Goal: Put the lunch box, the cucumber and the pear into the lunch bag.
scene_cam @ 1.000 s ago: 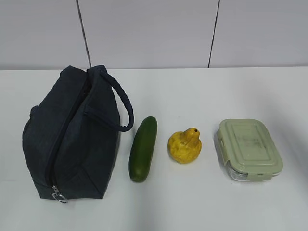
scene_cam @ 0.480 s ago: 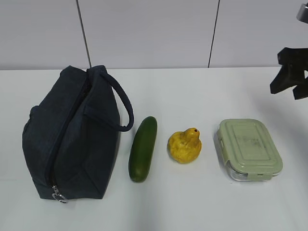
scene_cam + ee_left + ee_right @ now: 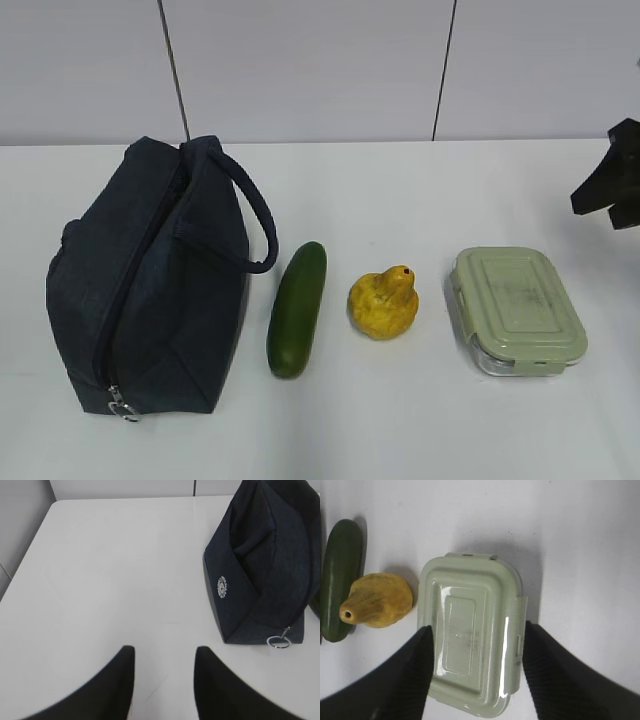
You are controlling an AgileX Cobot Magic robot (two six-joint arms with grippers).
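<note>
Currently: four items on table, right gripper over lunch box

Nearest the exterior camera, the silver ring pull [image 3: 122, 408] hangs at the front bottom corner of the lunch bag [image 3: 150, 285], a boxy dark navy fabric bag on the left of the white table [image 3: 400, 190]. Its zipper line runs along the top, and the zip looks shut. The padded loop handle [image 3: 255, 215] arcs off its right side. Left wrist view shows a small round white logo [image 3: 222, 586] on the bag's end panel.

Just right of the bag lies the cucumber [image 3: 297, 308], smooth, dark green, straight, thick, pointing roughly front to back, its far end near the handle. Next right, apart from it, is the pear [image 3: 384, 302]: yellow, brown blotches, lumpy squat body, short narrow top with a dark hole at the tip. Further right sits the lunch box [image 3: 515, 310], a clear rectangular container with rounded corners and a pale sage-green clip-on lid, lid on.

Left gripper [image 3: 164, 680]: jaws parted, nothing between them, over bare table left of the bag. Right gripper [image 3: 477, 675]: jaws spread wide, hovering above the lunch box with one finger on either side of the lid, no contact visible. In the exterior view it shows only as a dark shape at the far right edge.
</note>
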